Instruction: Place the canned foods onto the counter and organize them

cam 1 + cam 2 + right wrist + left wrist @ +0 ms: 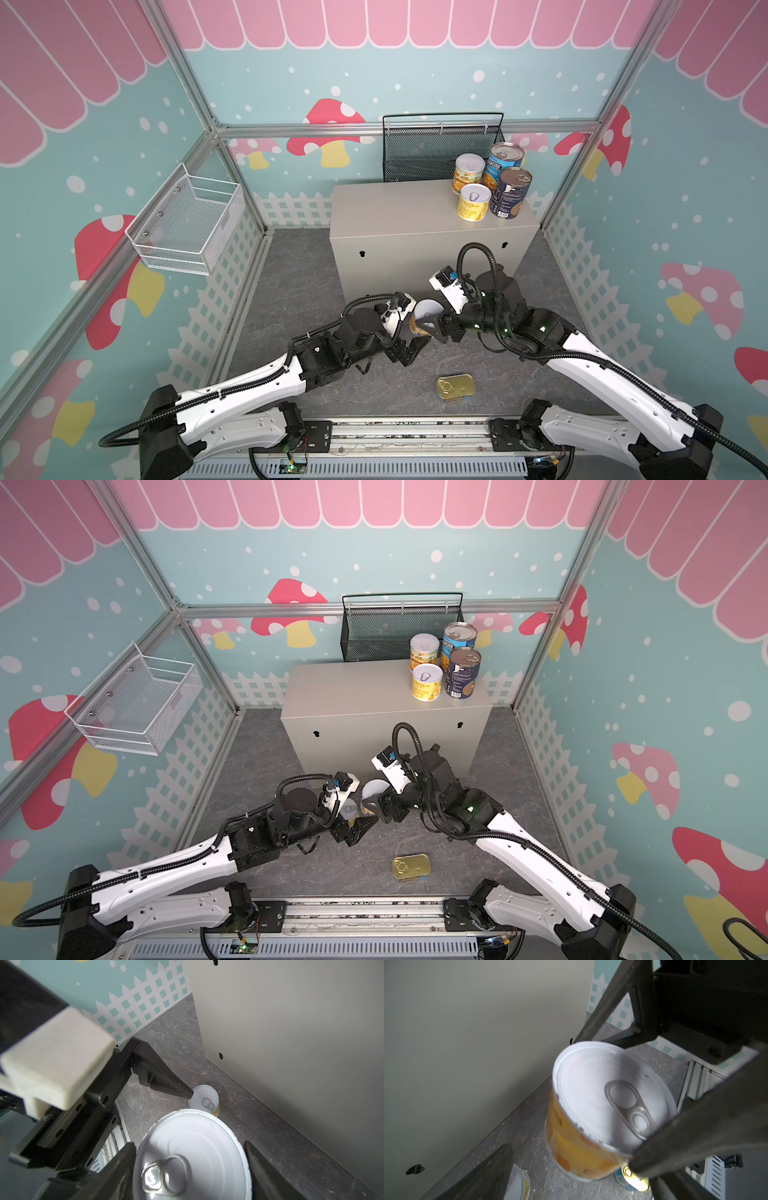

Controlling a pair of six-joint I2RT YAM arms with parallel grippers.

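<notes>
Four tins are seen standing upright at the right end of the counter point(395, 216) in both top views: two yellow-labelled tins point(473, 202) and, just to their right, two blue-labelled tins point(510, 193). One further yellow tin, the held tin point(428, 312), is clamped between the fingers of the right gripper point(189, 1145) in front of the counter's keyholed face. In the right wrist view a black finger point(122, 1167) is pressed to each side of its white pull-tab lid, and the tin appears to be lifted clear of the grey floor point(299, 291) and slightly tilted. The jaws of the left gripper point(360, 828) are spread wide and nothing is gripped by them. A last yellow tin, the floor tin point(204, 1099), is seen upright on the floor near the counter's base, with one left fingertip point(185, 1093) well above its rim. The gold-topped SPAM tin point(456, 387) is laid flat on the floor nearer the robot's base, apart from both grippers
</notes>
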